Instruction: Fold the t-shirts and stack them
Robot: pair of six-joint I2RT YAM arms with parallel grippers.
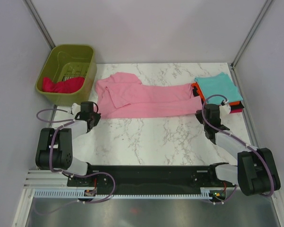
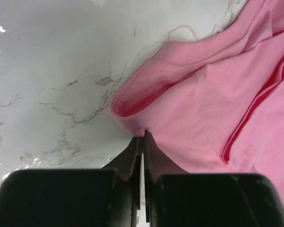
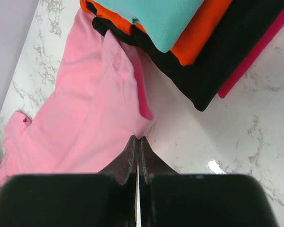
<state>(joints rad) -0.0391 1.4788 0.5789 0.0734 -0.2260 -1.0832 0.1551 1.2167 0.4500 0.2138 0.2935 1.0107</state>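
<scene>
The pink t-shirt (image 1: 146,101) lies flat across the far half of the counter (image 1: 156,139), its long axis running from left edge to right edge. The left hand (image 2: 143,137) is pinched narrow on its near-left hem, and the right hand (image 3: 138,139) is closed on its near-right corner, just beside the folded stack (image 1: 220,87) in the far-right corner, teal on top. The near half of the counter lies bare.

left end effector (image 2: 143,135) — low, clamped on pink t-shirt (image 2: 217,94) edge | right end effector (image 3: 138,138) — low, pinching its corner
</scene>
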